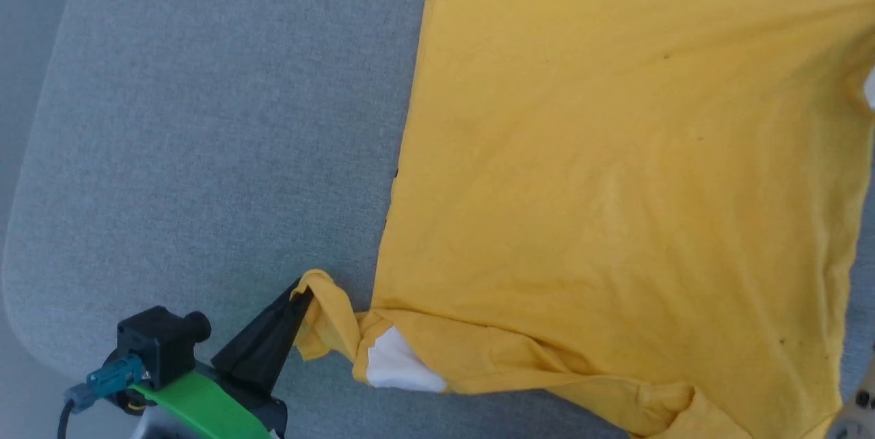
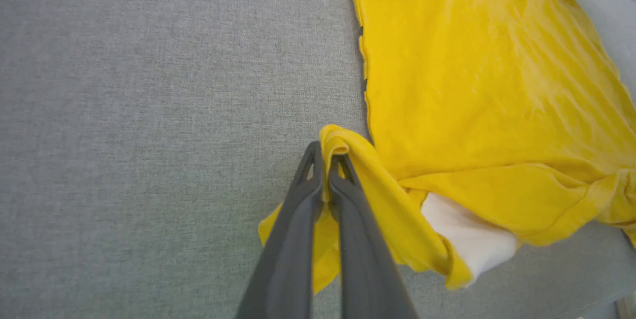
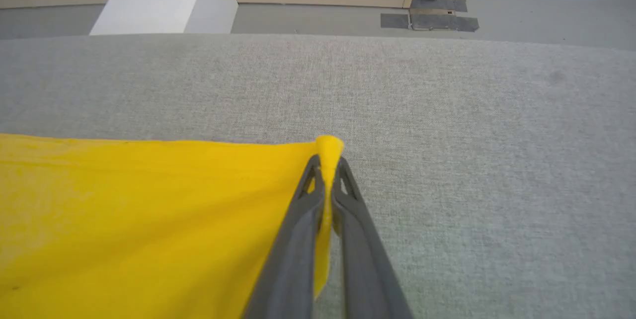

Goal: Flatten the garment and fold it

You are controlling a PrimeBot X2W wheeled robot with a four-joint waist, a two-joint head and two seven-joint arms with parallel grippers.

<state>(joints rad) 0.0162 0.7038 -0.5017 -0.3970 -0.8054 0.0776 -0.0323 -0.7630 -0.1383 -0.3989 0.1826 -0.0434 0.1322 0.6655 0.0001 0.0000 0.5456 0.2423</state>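
- flattening: left hand (image 1: 303, 294) clamps a bunched corner of the yellow cotton t-shirt (image 1: 601, 186), right hand (image 3: 328, 162) clamps another.
- next, likely: draw them apart, taut.

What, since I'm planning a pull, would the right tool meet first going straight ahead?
Past the garment corner the right tool pinches, just bare grey tabletop; looks free, though depth is unclear.

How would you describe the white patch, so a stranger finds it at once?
A yellow T-shirt lies spread on the grey table. At its near left corner, beside the left gripper, a white patch peeks from under a fold, bright against the yellow around it.
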